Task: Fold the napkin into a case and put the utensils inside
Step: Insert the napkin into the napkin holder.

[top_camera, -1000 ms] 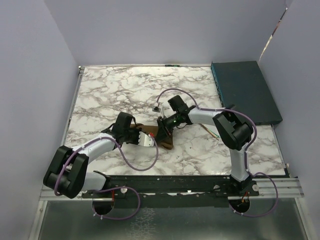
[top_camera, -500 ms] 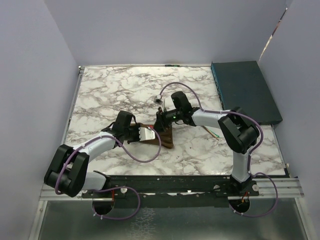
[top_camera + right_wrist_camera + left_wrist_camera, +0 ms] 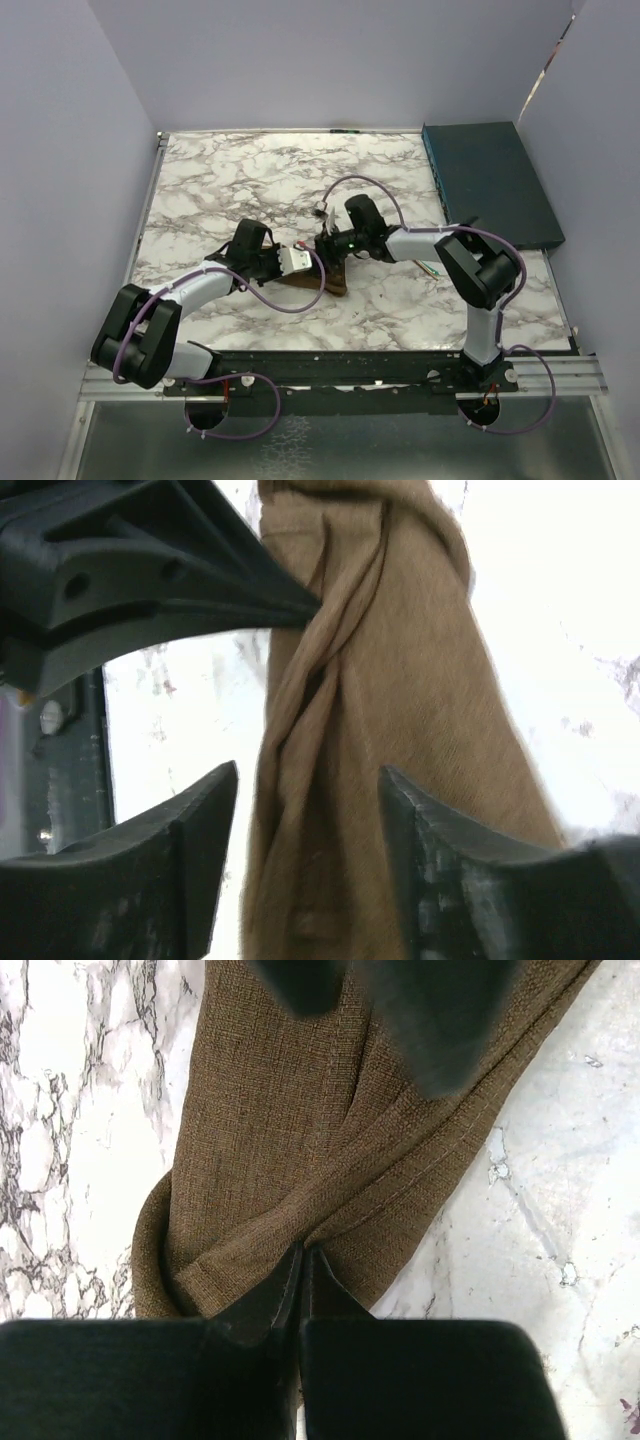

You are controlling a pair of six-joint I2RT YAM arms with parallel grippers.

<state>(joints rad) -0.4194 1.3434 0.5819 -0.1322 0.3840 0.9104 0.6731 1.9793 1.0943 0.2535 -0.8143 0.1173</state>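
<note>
Marble table (image 3: 220, 180): folded napkin (image 3: 300, 1130), left hand (image 3: 300, 1252) pinching fold.

Napkin (image 3: 330, 1150): plain mid-brown, coarse visible weave, hem stitching in the same brown. Table (image 3: 240, 180): white marble pattern with grey-brown veining; box (image 3: 490, 180) at its far right corner is dark teal, unpatterned. Left hand (image 3: 302, 1256) and right hand (image 3: 308, 780) black; arms (image 3: 190, 290) pale grey-white with black joints, cables (image 3: 290, 305) purple.
</note>
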